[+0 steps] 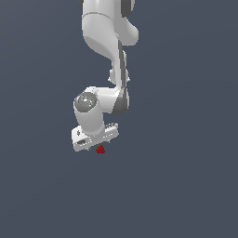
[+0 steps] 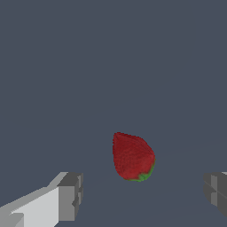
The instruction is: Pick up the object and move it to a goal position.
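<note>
End effector (image 2: 142, 195) of the white Panda arm (image 1: 104, 32) was spread wide, its two grey fingertips (image 2: 71, 195) standing far apart with nothing gripped between them. In the wrist view the strawberry (image 2: 133, 156) lay in the gap between the fingers, nearer to neither by much and touching neither; its red body narrowed toward one end, and a sliver of green leafy top showed at the other. In the exterior view the strawberry (image 1: 100, 149) appeared as a tiny red spot directly below the end effector (image 1: 95, 144), not hidden by the white hand, though whether it touched the fingers could not be told from there. It rested on a plain slate-grey tabletop (image 1: 186, 186), which filled the background of both views.
</note>
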`<state>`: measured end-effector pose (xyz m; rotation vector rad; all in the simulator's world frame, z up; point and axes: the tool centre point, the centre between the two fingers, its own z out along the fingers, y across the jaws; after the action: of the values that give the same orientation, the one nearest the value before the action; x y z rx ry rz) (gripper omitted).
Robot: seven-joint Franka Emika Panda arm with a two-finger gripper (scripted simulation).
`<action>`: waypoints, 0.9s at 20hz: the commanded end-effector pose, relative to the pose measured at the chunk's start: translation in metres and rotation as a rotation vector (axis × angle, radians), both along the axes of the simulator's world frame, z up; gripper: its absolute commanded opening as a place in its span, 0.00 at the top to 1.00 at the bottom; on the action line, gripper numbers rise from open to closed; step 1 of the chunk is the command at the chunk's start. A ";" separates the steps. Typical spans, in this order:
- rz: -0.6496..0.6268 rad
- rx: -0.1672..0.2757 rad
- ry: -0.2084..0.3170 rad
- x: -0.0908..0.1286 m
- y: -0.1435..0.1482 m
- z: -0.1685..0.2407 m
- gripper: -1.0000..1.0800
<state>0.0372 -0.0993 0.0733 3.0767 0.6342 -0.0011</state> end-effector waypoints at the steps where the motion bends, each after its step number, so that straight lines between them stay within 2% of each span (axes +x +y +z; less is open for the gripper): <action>1: 0.000 0.000 0.000 0.000 0.000 0.000 0.04; 18: 0.004 0.000 -0.001 0.000 0.000 -0.051 0.04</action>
<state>0.0362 -0.0996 0.0235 3.0763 0.6402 -0.0028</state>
